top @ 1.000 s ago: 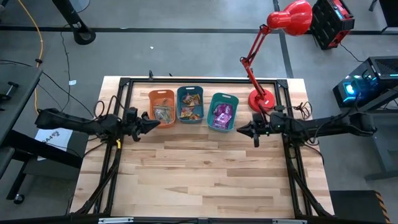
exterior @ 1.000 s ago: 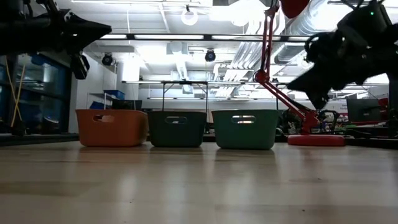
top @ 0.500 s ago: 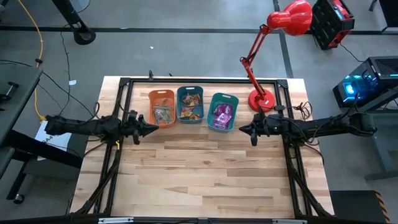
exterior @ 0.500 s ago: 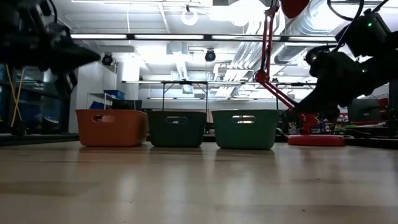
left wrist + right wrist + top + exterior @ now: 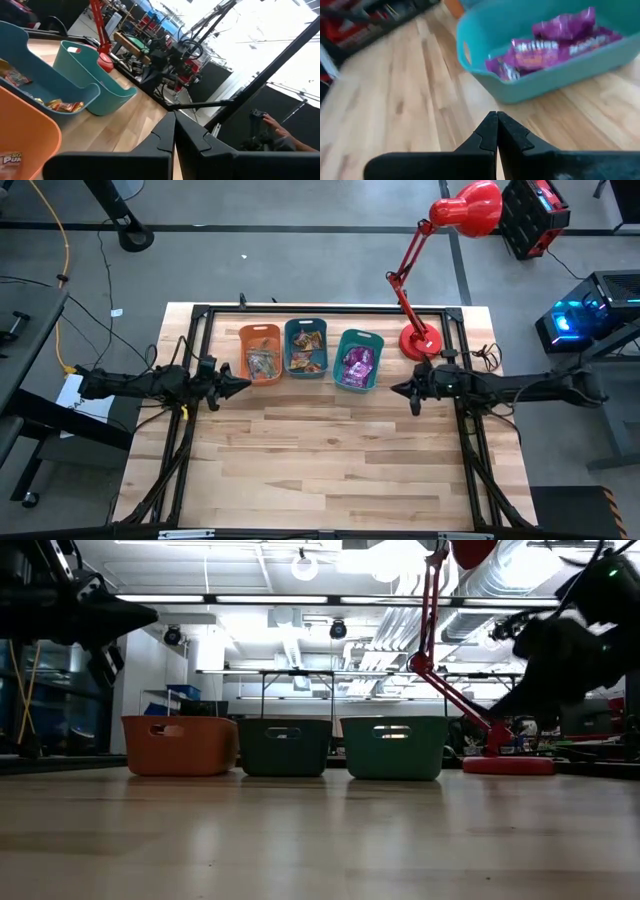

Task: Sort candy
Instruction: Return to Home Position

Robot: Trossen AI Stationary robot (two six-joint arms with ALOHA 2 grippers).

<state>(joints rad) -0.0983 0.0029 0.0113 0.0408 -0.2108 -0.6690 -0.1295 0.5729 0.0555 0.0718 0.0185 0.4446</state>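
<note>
Three bins stand in a row at the table's far side: orange (image 5: 260,352), blue (image 5: 306,348) and teal (image 5: 359,360). Candy lies inside them: thin greenish-brown pieces (image 5: 262,362) in the orange bin, orange-yellow pieces (image 5: 306,352) in the blue one and purple packets (image 5: 555,40) in the teal one. My left gripper (image 5: 245,385) hovers shut just left of the orange bin, pointing level at the row. My right gripper (image 5: 394,390) hovers shut just right of the teal bin (image 5: 545,75), tipped slightly down. Neither holds anything.
A red desk lamp (image 5: 420,340) stands on the table's far right corner, behind my right gripper. Black frame rails (image 5: 190,430) run along both table sides. Bare wood (image 5: 320,460) stretches from the bins to the near edge. A person's hand (image 5: 275,125) shows in the room beyond.
Both arms have drawn back a little from the bins, the left toward the table's left edge and the right toward its right edge, and both have sunk slightly. The right gripper has tipped more downward. Both grippers stayed shut.
</note>
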